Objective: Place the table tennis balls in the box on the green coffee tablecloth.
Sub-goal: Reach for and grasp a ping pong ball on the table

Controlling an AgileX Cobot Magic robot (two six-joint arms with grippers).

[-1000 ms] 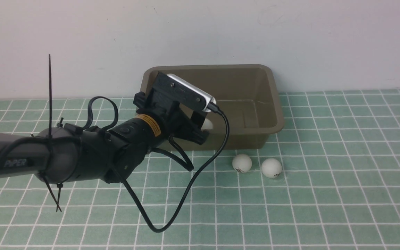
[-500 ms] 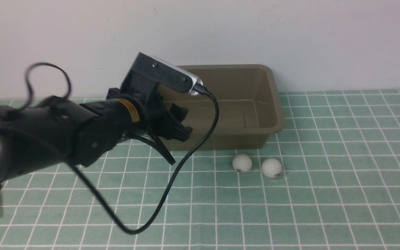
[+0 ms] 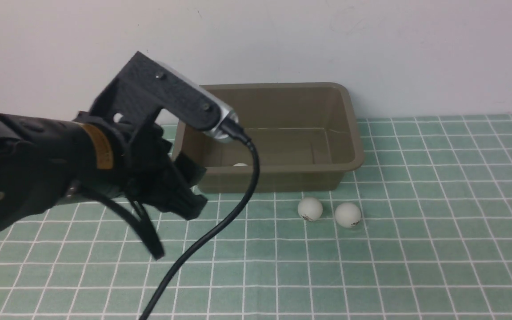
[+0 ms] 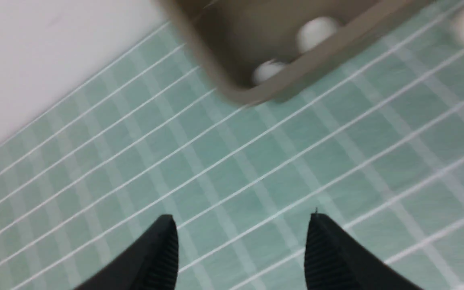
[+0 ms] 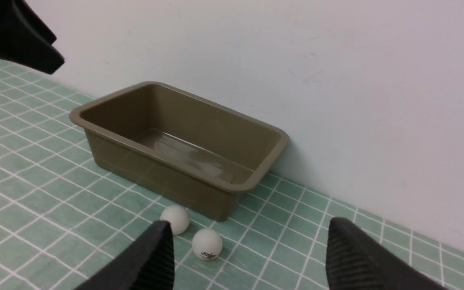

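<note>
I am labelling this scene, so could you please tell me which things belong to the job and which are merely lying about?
Job: olive-brown rectangular plastic tub; two small white matte balls in front, two more inside; mint-green gridded cloth.
Bystanders: black arm cable; white wall.

light: even, bright | shadows: soft | left wrist view: motion-blurred

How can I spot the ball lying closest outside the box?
Find the olive-brown box against the white wall on the green checked cloth. Two white balls lie just before its near wall, outside it. Yours is the ball on the robot's left, slightly closer to the box than its neighbour.
</note>
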